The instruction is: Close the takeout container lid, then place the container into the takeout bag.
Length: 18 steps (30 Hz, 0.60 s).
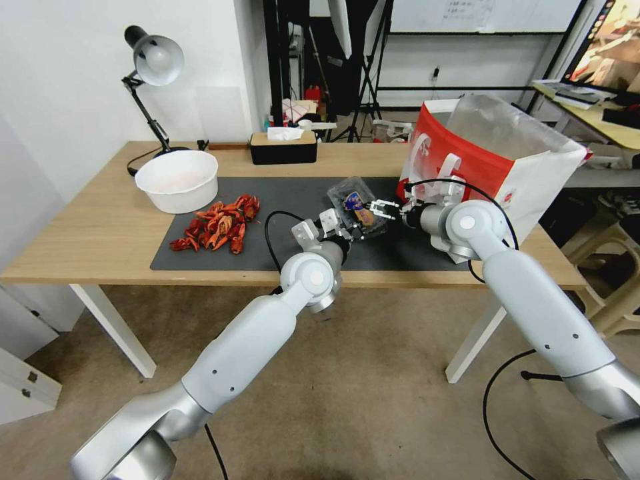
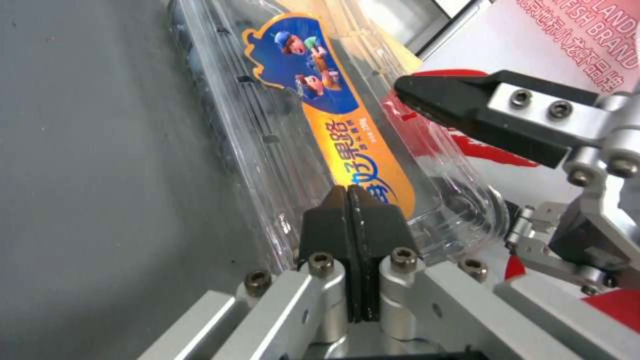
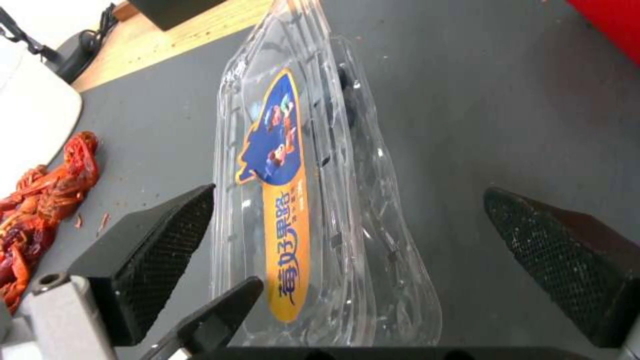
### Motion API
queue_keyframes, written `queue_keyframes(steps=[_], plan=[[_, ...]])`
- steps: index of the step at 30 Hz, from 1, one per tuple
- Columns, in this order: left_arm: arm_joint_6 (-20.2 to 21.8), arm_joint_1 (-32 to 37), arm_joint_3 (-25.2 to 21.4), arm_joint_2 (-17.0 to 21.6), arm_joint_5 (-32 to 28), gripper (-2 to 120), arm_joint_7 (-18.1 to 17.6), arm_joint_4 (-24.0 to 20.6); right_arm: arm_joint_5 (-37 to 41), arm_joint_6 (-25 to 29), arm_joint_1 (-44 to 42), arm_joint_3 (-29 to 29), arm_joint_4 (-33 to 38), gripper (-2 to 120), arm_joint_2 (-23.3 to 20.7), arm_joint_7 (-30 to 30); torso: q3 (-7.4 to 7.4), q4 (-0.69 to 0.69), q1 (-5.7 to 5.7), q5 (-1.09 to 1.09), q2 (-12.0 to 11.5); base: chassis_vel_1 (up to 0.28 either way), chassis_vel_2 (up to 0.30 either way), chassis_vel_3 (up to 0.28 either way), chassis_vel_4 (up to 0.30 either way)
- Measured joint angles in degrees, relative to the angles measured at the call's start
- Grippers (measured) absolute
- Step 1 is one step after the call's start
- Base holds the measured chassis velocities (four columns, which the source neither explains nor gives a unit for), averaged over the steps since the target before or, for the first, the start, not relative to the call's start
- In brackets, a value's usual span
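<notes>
Pressing the lid shut is the step I judge to be in hand. Head view: takeout container (image 1: pixel 359 208) on the dark mat (image 1: pixel 267 200), right of centre, just left of the takeout bag (image 1: pixel 493 167) at the table's right end; left gripper (image 1: pixel 343 230) at its near edge, right gripper (image 1: pixel 387 209) at its right edge. Also listed: white bowl (image 1: pixel 177 180), red crayfish shells (image 1: pixel 217 225), black tissue box (image 1: pixel 283 147), desk lamp (image 1: pixel 150 80). Left wrist view: my left fingers (image 2: pixel 353 220) pinched together, black rubber-like pads against the clear shell's rim; I cannot tell whether plastic is caught between them. Lid (image 2: pixel 320 115): thin ribbed transparent plastic, glossy orange-and-blue label; it looks flexible and slippery. Right wrist view: right fingers (image 3: pixel 167 235) spread wide, textured pads either side of the clamshell, not touching it. Advice to self: keep the near rim pinned, close the right fingers slowly on the stiffer edge, avoid crushing the thin walls.
</notes>
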Motion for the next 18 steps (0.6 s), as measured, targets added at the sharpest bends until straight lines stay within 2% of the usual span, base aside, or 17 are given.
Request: queue_keyframes(steps=[9,18], plan=[[0.0,-0.3,0.4,0.0,0.0,0,-0.2,0.0,-0.5,-1.0,3.8,-2.6,-4.5,100,-0.1,-5.5,0.0,0.0,0.0,0.0,0.0,0.0,0.0,0.0,0.0],[0.0,-0.4,0.6,0.1,0.0,0,-0.4,-0.1,-1.4,-1.0,5.3,-4.2,-7.1,100,-0.2,-8.2,0.0,0.0,0.0,0.0,0.0,0.0,0.0,0.0,0.0]])
